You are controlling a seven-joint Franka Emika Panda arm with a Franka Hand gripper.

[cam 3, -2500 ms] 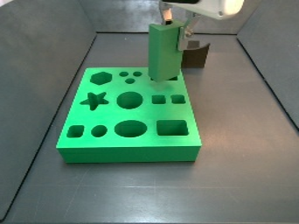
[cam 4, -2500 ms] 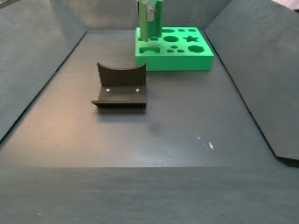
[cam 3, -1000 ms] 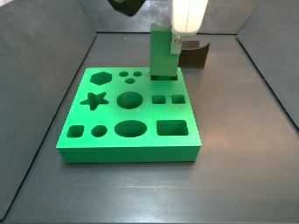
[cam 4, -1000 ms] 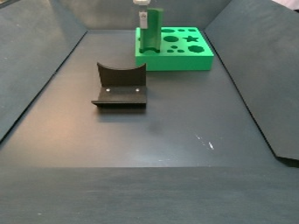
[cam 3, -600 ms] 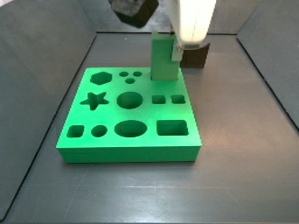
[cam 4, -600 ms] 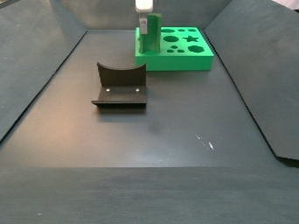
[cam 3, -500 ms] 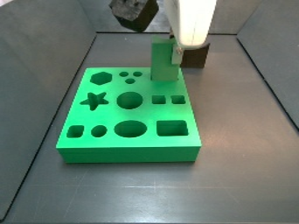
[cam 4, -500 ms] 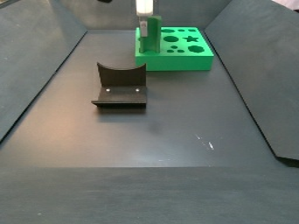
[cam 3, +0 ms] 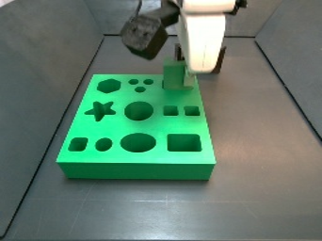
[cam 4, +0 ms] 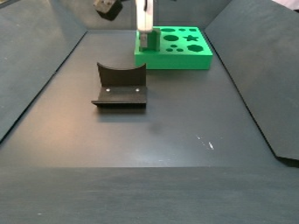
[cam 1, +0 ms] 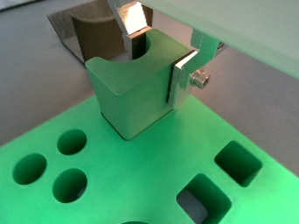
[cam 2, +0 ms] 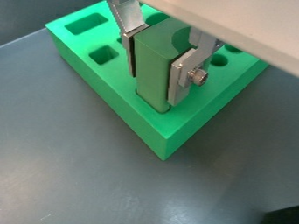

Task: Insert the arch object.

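Observation:
The arch object (cam 3: 174, 77) is a green column with a curved notch in its top. It stands upright with its lower part sunk in a hole at the back of the green holed board (cam 3: 138, 168). My gripper (cam 3: 178, 66) comes down from above and is shut on it. In both wrist views the silver finger plates press on two opposite sides of the column (cam 1: 135, 96) (cam 2: 158, 70), gripper (cam 1: 152, 66) (cam 2: 156, 87). In a side view the board (cam 4: 187, 63) lies at the far end, with the gripper (cam 4: 145, 35) over its left edge.
The dark fixture (cam 4: 119, 85) with a curved notch stands on the floor in front of the board, and shows behind the column in a wrist view (cam 1: 93, 35). Dark walls close in the floor on the sides. Several other shaped holes in the board are open.
The gripper has come down with the arch object. The column now shows shorter above the board, sunk further into its hole.

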